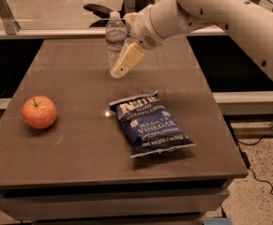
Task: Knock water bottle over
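The water bottle (114, 39) is a small clear ribbed bottle with a white cap. It stands upright at the far middle of the brown table (70, 78). My gripper (125, 60) hangs from the white arm that reaches in from the upper right. It is right against the bottle's right side at about mid height, and its cream tip points down and to the left, well above the tabletop. Part of the bottle is hidden behind the gripper.
A red apple (39, 112) sits at the left of the table. A blue bag of sea salt and vinegar chips (150, 123) lies in the middle right, in front of the bottle. A counter with metal brackets runs behind the table.
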Tool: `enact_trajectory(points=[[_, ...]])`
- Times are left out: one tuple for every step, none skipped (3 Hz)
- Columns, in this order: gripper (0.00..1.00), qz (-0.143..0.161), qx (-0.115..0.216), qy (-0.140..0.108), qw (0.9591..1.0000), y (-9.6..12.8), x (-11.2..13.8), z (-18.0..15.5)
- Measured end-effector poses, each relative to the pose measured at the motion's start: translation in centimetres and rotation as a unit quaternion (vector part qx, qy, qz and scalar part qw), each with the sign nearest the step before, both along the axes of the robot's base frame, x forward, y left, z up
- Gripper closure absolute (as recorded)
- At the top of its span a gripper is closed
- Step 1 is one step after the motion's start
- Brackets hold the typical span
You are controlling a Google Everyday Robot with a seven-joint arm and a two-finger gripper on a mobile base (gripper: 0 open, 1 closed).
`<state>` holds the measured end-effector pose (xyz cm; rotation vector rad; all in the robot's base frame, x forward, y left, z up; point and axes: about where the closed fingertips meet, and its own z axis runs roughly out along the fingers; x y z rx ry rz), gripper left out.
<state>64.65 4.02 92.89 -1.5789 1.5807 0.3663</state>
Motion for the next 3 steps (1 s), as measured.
enact_trajectory(points=[[0.00, 0.008, 0.005, 0.003, 0.9999, 0.7, 0.5, -0.3], [0.00, 0.017, 0.010, 0.006, 0.9998, 1.4, 0.8, -0.7], [0.00, 0.024, 0.013, 0.010, 0.9996, 2.0, 1.1, -1.1]])
